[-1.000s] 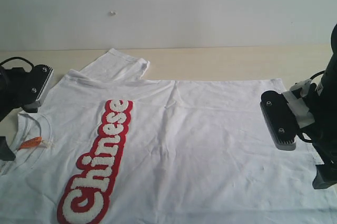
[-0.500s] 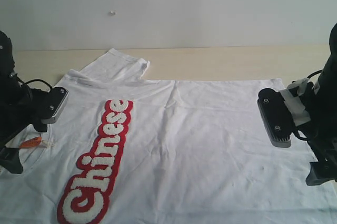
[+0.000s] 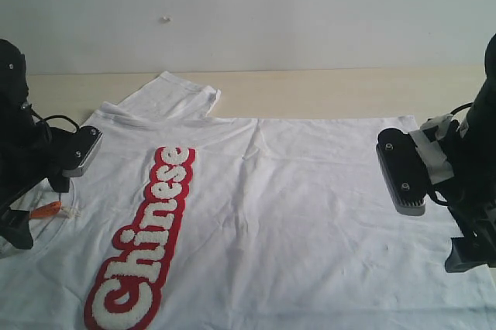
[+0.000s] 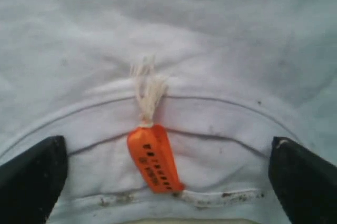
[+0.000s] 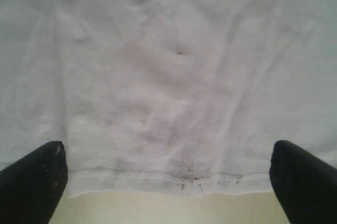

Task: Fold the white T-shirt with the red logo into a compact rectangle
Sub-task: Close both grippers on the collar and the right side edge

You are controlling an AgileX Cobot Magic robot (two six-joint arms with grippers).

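White T-shirt [image 3: 310, 214] lies flat; left fingers [image 4: 31, 176] straddle collar [image 4: 221, 121], right fingers [image 5: 303, 182] hem [image 5: 131, 177], both spread wide, empty.

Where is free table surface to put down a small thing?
Bare table runs as a strip between the T-shirt's far edge and the wall, beside the sleeve. Crowded: left gripper over the collar, right gripper over the hem.

Pale wooden table [image 3: 325, 91], white T-shirt [image 3: 294, 214] spread flat on it
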